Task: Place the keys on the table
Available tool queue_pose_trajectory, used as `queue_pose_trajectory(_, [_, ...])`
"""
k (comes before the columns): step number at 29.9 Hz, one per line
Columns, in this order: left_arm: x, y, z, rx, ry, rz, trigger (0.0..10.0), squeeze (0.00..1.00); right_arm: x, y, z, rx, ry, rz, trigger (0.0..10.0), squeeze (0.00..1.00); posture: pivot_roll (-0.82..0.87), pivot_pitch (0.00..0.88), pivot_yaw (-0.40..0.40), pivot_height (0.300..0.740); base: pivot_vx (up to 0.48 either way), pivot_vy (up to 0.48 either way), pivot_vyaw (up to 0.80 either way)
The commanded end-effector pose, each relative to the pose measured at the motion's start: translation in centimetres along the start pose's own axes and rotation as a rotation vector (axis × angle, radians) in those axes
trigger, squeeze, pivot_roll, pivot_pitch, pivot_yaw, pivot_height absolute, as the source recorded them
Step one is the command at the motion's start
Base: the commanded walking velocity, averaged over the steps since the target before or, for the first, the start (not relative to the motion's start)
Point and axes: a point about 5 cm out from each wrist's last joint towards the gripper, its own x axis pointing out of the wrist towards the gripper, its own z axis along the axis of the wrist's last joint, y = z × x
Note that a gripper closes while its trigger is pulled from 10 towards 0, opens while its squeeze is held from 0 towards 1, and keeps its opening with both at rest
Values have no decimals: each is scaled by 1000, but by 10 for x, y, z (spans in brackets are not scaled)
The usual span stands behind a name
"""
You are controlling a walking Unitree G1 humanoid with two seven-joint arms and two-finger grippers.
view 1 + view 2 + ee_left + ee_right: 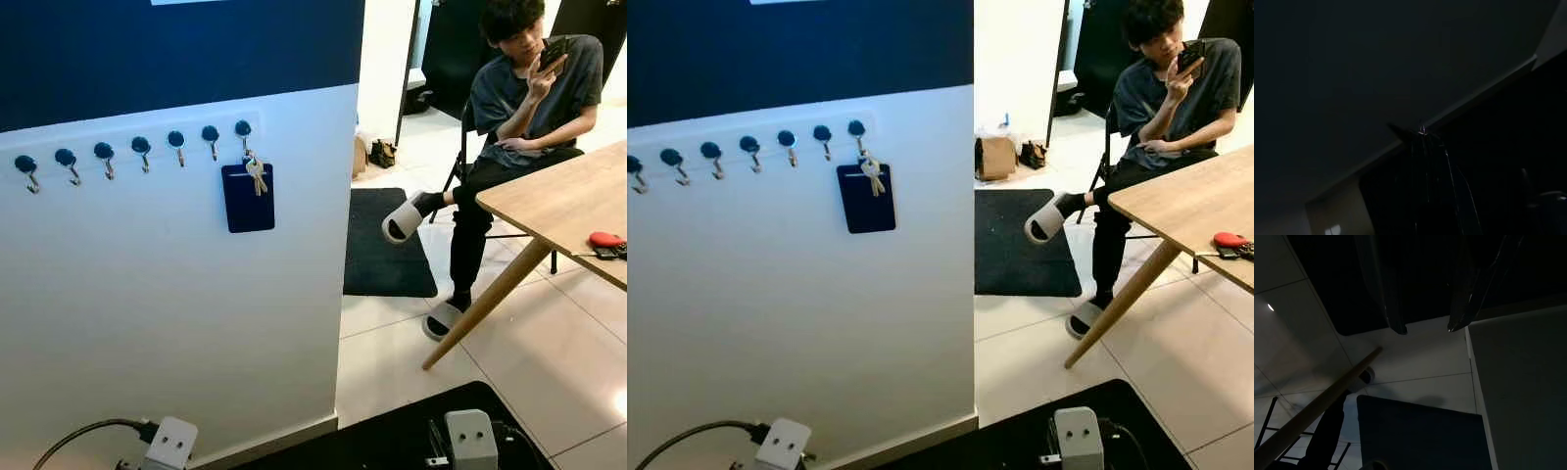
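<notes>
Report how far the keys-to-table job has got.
Nothing done yet: the keys hang on the last hook on the wall, over a blue card holder. Right gripper hangs open over the floor, empty. Left: unhook them and carry them to the wooden table.

A partition wall (176, 294), white below and dark navy above, is seen with a row of blue-capped hooks (140, 147) fixed along a white rail. Pale floor tiles (392, 362) are laid beyond its edge, where a dark mat (387, 245) is spread. A wooden table (573, 201) on a slanted leg (485, 304) is set at the right. Behind it, a person (534, 93) is seated on a black chair, a phone held up. A cardboard box (995, 157) is placed near the far doorway.
</notes>
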Motion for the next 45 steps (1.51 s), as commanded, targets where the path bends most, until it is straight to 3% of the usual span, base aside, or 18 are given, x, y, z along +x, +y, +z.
queue_pose_trajectory(1, [-1, 0, -6, -49, 28, 26, 10000, 0, -5, 3, -4, 17, 5, -6, 10000, 0, 71, 133, 97, 740, 0, 0, 0])
queue_pose_trajectory(10, [3, -1, 0, -69, 17, 31, 10000, 0, -6, 2, -10, 53, 32, -32, 10000, 0, 67, 135, 96, 740, 0, 0, 0])
queue_pose_trajectory(45, [5, -4, 3, -83, 10, 31, 10000, 0, -3, 5, -8, 23, 19, 0, 10000, 0, 76, 134, 93, 740, 0, 0, 0])
